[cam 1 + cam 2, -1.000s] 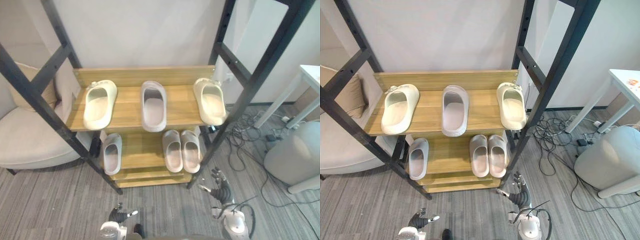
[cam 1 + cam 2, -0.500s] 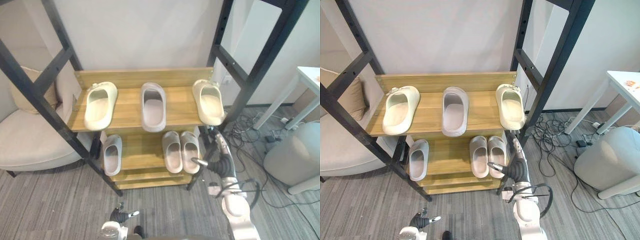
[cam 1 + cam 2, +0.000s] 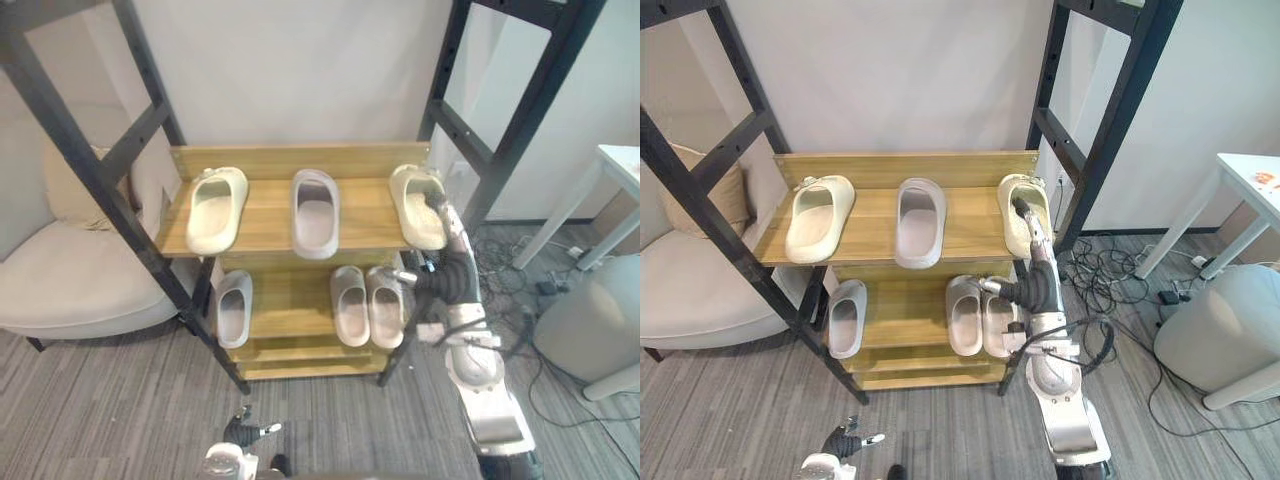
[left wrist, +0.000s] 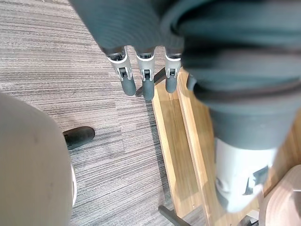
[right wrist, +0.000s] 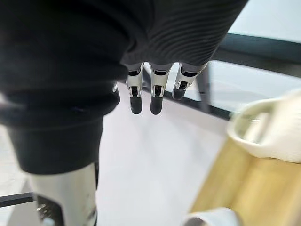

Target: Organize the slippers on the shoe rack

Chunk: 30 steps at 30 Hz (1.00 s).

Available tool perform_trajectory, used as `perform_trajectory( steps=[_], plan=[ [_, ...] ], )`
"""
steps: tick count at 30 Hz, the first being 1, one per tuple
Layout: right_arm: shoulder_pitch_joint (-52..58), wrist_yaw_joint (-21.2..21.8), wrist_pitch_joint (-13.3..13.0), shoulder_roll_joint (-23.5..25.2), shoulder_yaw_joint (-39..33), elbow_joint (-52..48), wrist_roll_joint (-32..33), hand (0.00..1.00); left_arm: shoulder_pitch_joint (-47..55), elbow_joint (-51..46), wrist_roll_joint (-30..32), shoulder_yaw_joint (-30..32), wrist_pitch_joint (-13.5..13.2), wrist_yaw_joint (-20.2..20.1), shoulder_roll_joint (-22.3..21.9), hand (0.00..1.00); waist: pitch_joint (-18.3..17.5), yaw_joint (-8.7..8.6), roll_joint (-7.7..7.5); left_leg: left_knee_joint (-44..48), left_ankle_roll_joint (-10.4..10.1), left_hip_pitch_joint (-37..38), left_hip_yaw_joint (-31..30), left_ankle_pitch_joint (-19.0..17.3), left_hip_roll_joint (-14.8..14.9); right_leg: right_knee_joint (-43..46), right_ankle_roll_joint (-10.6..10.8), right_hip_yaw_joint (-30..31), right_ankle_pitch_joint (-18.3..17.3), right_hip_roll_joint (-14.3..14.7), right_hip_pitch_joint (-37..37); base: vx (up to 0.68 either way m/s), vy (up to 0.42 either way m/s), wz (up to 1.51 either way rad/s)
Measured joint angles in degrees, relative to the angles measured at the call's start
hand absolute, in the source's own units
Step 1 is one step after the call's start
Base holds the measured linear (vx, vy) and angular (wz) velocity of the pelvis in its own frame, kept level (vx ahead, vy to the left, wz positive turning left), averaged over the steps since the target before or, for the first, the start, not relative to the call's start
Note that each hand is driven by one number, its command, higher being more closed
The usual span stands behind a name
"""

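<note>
A shoe rack (image 3: 265,218) with a black frame and wooden shelves is seen against a white wall. A pale armchair (image 3: 70,290) is placed just beside it on the left, and a white table (image 3: 622,160) and a rounded grey object (image 3: 590,320) are found well apart from it on the right, on the grey carpet (image 3: 130,420).

Three slippers are laid on the upper shelf, spaced apart with their toes toward the wall: a left cream slipper (image 3: 216,208), a middle grey slipper (image 3: 315,212) and a right cream slipper (image 3: 418,205), the last set at the shelf's right end. On the lower shelf a single grey slipper (image 3: 233,308) is placed at the left, and a pair of grey slippers (image 3: 367,305) is set side by side, touching, at the right.

The right hand (image 3: 1038,288) is raised in front of the rack's right side. Its fingers (image 5: 155,94) are held straight and nothing is gripped. In the head views their tips are seen over the opening of the right cream slipper; whether it is touched cannot be told.

The left hand (image 3: 240,432) is held low above the carpet, in front of the rack. Its fingers (image 4: 143,80) are extended and slightly spread, and nothing is held.
</note>
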Motion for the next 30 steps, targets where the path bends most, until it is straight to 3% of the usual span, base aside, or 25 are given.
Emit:
perform_trajectory(
  steps=[12,18,30],
  plan=[
    [-18.2,-2.4,5.1,-0.8,0.2,18.7,0.6,0.00,0.1,-1.8,-0.1,0.0,0.2,-0.6,0.3,0.00,-0.2,1.67,-0.40,0.0,0.5,-4.7,-2.8,0.9,-0.4,-2.4,0.0,-1.4,0.4,0.5,-2.0,-0.03,0.001,0.13],
    [-25.6,-3.9,6.8,-0.9,-1.5,28.4,2.3,0.00,0.1,-3.3,-0.1,0.0,0.1,-0.6,0.3,0.00,0.2,3.78,-0.64,0.0,0.8,-5.8,-3.0,0.9,-1.4,-3.8,0.7,-1.5,1.5,0.2,-2.2,0.07,0.003,0.04],
    [-40.1,-5.7,8.4,-2.7,-4.3,40.7,2.8,0.00,0.0,-3.7,-1.3,0.0,-0.1,-0.6,0.2,0.00,1.8,3.85,0.36,0.0,0.4,-5.8,-3.2,0.5,-0.3,-4.0,0.3,-2.5,3.6,1.0,-1.9,0.01,-0.005,0.00]
  ],
)
